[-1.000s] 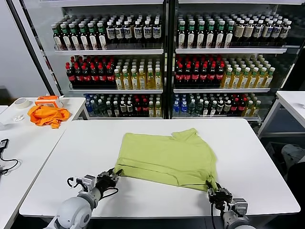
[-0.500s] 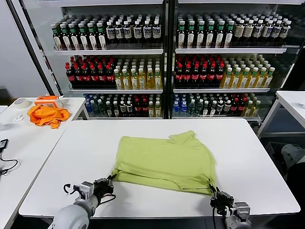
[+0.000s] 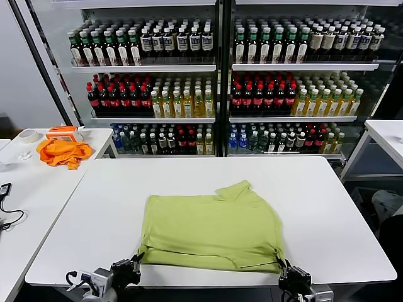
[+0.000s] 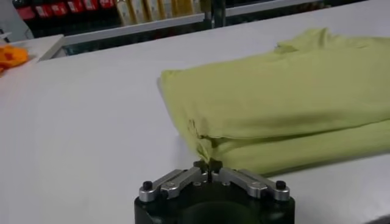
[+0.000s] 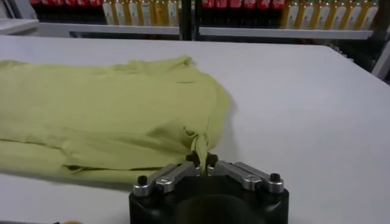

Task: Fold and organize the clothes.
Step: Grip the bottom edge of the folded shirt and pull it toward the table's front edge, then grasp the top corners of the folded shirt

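Note:
The lime-green T-shirt (image 3: 211,229) lies folded and flat on the white table (image 3: 101,207), plain side up, near the front edge. My left gripper (image 3: 135,264) is shut on its front left corner, seen in the left wrist view (image 4: 208,165) with the shirt (image 4: 286,103) beyond it. My right gripper (image 3: 281,267) is shut on the front right corner, seen in the right wrist view (image 5: 202,161) with the shirt (image 5: 103,115) spread beyond it. Both grippers sit at the table's front edge.
An orange cloth (image 3: 62,151), a tape roll (image 3: 28,135) and a cable (image 3: 7,217) lie on a side table to the left. Coolers full of bottles (image 3: 214,82) stand behind. Another white table (image 3: 387,135) is at the right.
Both grippers have pulled back toward the front edge of the table, dragging the T-shirt nearer with them. The shirt now lies flatter and closer to the front edge.

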You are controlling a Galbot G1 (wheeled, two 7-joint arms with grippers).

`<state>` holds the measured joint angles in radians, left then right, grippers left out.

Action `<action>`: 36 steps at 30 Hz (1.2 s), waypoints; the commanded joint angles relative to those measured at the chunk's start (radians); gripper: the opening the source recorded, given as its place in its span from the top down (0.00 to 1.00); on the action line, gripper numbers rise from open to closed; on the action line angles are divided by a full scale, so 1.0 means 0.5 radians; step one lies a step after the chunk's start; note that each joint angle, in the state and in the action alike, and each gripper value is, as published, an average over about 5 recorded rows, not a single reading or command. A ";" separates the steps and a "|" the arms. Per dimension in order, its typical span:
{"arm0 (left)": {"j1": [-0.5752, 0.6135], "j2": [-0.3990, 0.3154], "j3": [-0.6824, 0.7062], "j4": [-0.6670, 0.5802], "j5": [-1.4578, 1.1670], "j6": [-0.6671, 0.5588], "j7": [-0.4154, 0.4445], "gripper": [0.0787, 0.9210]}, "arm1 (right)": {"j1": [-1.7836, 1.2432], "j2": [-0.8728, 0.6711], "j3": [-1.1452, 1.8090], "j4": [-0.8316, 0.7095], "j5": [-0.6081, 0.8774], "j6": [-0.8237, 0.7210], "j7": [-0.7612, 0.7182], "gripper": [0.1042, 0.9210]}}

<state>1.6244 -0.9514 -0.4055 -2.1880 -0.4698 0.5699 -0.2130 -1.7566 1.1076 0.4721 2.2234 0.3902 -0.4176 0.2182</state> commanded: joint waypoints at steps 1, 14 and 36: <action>0.195 -0.023 -0.096 -0.196 0.075 -0.006 -0.040 0.94 | -0.065 -0.005 0.000 0.069 -0.055 -0.008 0.008 0.76; -0.154 0.078 -0.280 -0.137 -0.244 -0.114 0.131 0.50 | 0.234 -0.070 0.243 0.281 0.217 -0.231 0.008 0.30; -1.362 -0.028 0.383 1.062 -0.299 -0.207 0.334 0.12 | 1.946 0.256 -0.517 -1.168 0.297 -0.321 0.076 0.12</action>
<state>1.2340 -0.9564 -0.3602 -1.9747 -0.5961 0.5015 -0.0972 -1.0429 1.1817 0.3122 1.8928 0.5231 -0.5642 0.2497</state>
